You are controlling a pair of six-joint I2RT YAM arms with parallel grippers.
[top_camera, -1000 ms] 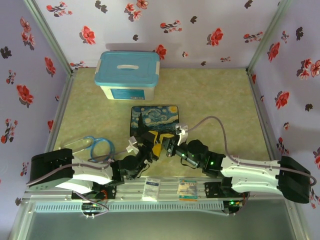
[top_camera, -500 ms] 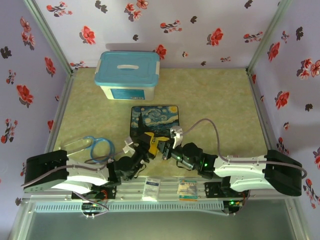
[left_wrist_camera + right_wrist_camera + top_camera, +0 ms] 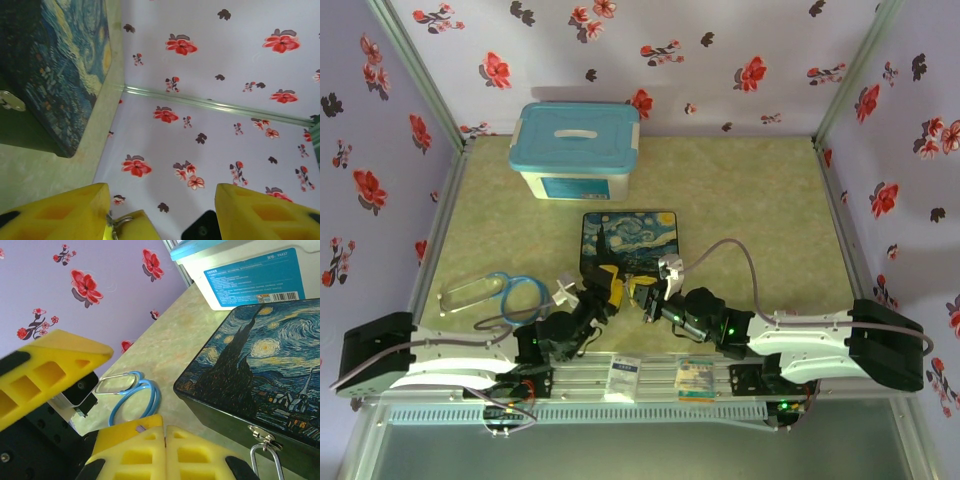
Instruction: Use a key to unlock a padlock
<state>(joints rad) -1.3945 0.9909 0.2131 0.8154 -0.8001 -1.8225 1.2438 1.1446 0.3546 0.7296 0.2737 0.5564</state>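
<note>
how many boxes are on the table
2: the blue-lidded plastic box at the back of the table, just left of centre, and the Starry Night box in the middle. The near edge is partly covered, so another could be hidden.

Beige table [image 3: 750, 200] w/ blue-lid bin [image 3: 578, 145], Starry Night box [image 3: 630, 235], stethoscope [image 3: 510, 292]

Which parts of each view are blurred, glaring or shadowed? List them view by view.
Top external: soft even light, slightly hazy, a faint shadow behind the blue-lidded white plastic box. Left wrist: the yellow foam pads are soft-edged up close; the metal wall strip glints. Right wrist: the box's printed label is legible.
</note>
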